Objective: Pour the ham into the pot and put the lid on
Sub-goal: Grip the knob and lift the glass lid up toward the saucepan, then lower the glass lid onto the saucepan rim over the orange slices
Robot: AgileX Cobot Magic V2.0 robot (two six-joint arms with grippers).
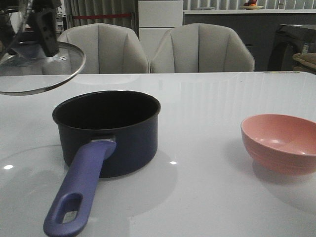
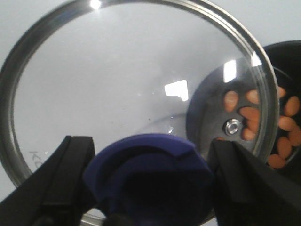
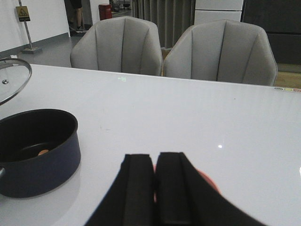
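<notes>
One lid (image 1: 39, 69) hangs by its knob (image 2: 150, 176) in the clamped left gripper (image 2: 150, 188) — up and to the left of the pot (image 1: 108, 131), only its edge overlapping; ham (image 2: 287, 127) already lies inside. Right gripper (image 3: 155, 188), fingers pressed together and empty, sits just short of the pink bowl (image 1: 281, 143)

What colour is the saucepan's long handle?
Blue-purple: the dark navy saucepan's long slotted handle shows best in the front view.
</notes>
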